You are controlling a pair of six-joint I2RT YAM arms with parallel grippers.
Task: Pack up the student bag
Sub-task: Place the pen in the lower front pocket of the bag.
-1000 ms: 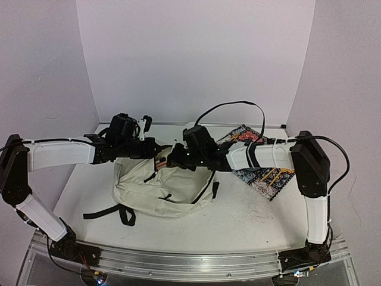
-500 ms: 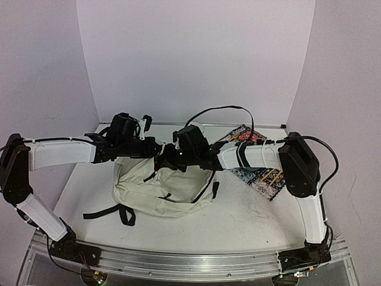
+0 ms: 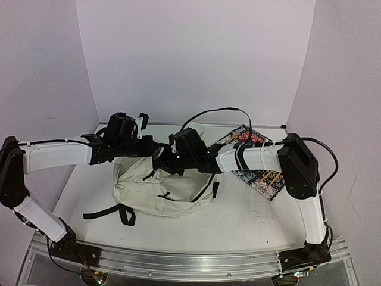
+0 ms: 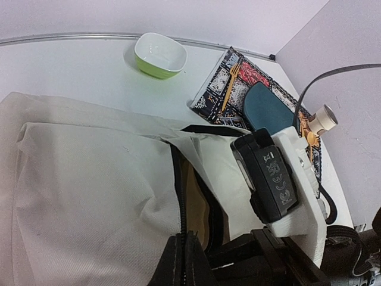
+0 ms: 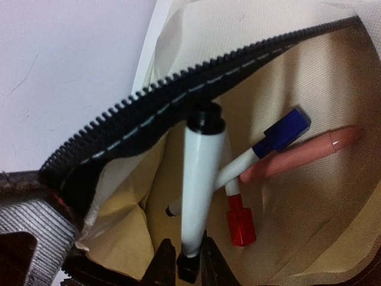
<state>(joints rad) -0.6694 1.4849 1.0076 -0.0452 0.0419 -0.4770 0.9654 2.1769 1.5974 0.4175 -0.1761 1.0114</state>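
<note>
Right end effector (image 5: 187,263) inside bag (image 5: 309,205), gripping marker (image 5: 199,179)

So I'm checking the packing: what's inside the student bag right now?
Through the student bag's open zipper: a blue-capped marker, a red-capped marker, a pink pen, and a black-capped marker in the right gripper. Deeper is hidden by fabric.

Student bag (image 3: 156,192): cream fabric, blk straps. Its zip (image 5: 149,122) is blk w/ a white dashed stitch line, and the lining (image 5: 309,208) is tan. Now the pens: white marker (image 5: 199,179) w/ blk cap, blue-capped marker (image 5: 280,134) w/ white body, red-capped marker (image 5: 240,223), salmon-pink pen (image 5: 303,155). Bowl (image 4: 159,55) is lime green outside, white inside. Placemat (image 4: 211,95) has busy blk, red, white & orange patterning. Fork (image 4: 230,80) yellow-orange. Dark teal object (image 4: 268,110). Table (image 3: 238,220) white.
</note>
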